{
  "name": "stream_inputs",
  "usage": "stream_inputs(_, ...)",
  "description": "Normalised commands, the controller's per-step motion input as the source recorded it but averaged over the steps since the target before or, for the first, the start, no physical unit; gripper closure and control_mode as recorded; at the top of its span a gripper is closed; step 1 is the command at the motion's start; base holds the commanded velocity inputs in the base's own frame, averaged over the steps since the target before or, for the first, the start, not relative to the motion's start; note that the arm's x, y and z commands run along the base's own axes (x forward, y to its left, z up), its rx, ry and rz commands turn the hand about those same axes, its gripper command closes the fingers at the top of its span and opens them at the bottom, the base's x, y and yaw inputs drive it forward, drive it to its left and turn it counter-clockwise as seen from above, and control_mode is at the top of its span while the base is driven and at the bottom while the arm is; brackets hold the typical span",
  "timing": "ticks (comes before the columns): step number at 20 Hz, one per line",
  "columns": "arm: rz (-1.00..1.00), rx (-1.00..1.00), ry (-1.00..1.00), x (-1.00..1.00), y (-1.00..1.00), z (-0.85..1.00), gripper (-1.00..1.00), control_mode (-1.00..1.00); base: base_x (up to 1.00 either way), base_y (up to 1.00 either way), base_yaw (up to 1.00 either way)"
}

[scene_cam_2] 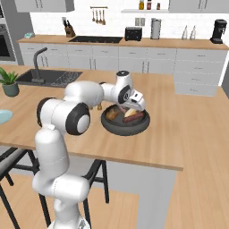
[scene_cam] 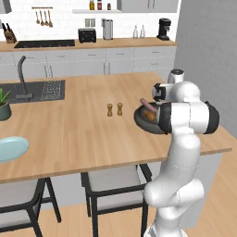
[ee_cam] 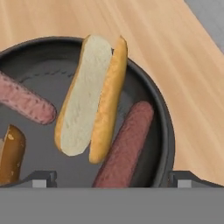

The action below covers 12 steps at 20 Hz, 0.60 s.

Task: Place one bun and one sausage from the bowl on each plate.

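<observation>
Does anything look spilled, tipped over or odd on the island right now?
Nothing stands out. Buns and sausages lie inside the dark bowl, nothing spilled on the counter, and the shakers stand upright.

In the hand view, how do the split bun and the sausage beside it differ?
The bun is pale tan with a white cut face; the sausage is dark reddish-brown. The bun is thicker and split lengthwise; the sausage is slimmer and whole. Both lie in the dark bowl, side by side at a similar slant.
</observation>
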Motion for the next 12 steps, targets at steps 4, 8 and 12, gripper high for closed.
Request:
stream_inputs(4,0.00,0.00,0.07,0.38,-0.01,-0.12,-1.00,-1.00,0.00,0.00,0.00)
stream_inputs(8,0.00,0.00,0.07,0.36,0.00,-0.19,-1.00,-1.00,0.00,0.00,0.00)
stream_inputs(12,0.00,0.00,0.07,0.28,0.00,-0.28,-1.00,-1.00,0.00,0.00,0.00)
